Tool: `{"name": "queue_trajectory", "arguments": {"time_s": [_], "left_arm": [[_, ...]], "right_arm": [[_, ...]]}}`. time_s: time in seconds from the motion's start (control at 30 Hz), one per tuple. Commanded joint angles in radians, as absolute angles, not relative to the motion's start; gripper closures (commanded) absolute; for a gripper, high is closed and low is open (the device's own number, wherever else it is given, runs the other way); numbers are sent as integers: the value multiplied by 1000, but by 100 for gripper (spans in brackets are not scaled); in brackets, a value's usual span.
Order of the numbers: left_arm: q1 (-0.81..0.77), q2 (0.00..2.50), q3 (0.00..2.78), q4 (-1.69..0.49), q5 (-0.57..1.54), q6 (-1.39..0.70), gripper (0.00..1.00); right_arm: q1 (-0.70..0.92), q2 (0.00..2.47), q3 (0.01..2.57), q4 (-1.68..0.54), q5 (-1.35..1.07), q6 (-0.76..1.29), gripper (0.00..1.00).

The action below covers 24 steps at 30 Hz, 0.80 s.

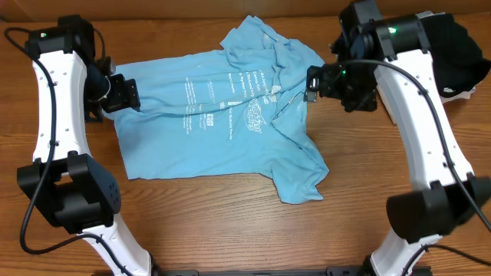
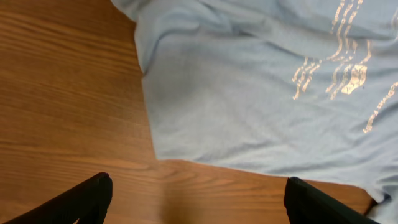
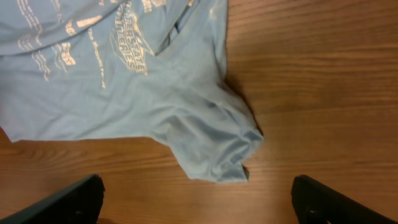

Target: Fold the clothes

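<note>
The light sky-blue T-shirt (image 1: 222, 123) lies loosely spread on the wooden table, white print facing up, with wrinkles and a bunched part at the top. My left gripper (image 1: 132, 96) is open and empty at the shirt's left edge. In the left wrist view its jaws (image 2: 199, 190) hover over bare wood just off the shirt's hem (image 2: 249, 93). My right gripper (image 1: 309, 80) is open and empty at the shirt's upper right side. In the right wrist view its jaws (image 3: 196, 190) are over wood, just short of a crumpled sleeve of the shirt (image 3: 211, 146).
A black folded garment (image 1: 454, 50) sits at the table's far right corner, with a bit of white cloth (image 1: 453, 92) under its edge. Bare wooden tabletop (image 1: 215, 222) lies in front of the shirt.
</note>
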<state>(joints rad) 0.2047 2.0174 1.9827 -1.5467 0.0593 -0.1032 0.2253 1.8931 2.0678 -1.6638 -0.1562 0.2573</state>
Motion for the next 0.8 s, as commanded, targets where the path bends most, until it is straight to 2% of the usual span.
{"name": "queue_trajectory", "arguments": {"time_s": [0.0, 0.23, 0.3, 0.37, 0.53, 0.67, 0.77], "left_arm": [[201, 1923, 1900, -1538, 88, -132, 10], [201, 1636, 1498, -1330, 155, -186, 8], [201, 1568, 1359, -1251, 155, -216, 8], [201, 1521, 1229, -1171, 155, -234, 7], [203, 1510, 1009, -980, 154, -264, 6], [203, 1517, 913, -862, 154, -278, 6], [204, 1517, 882, -813, 141, -277, 2]], "right_arm": [[242, 1832, 2067, -1686, -100, 306, 0], [315, 1791, 2033, -1693, -86, 359, 1], [354, 1786, 2016, -1689, -68, 378, 10], [402, 1786, 2006, -1689, -31, 405, 10], [511, 1786, 1976, -1694, 92, 520, 12], [532, 1775, 1929, -1693, 132, 585, 12], [531, 1736, 1890, -1670, 162, 599, 12]]}}
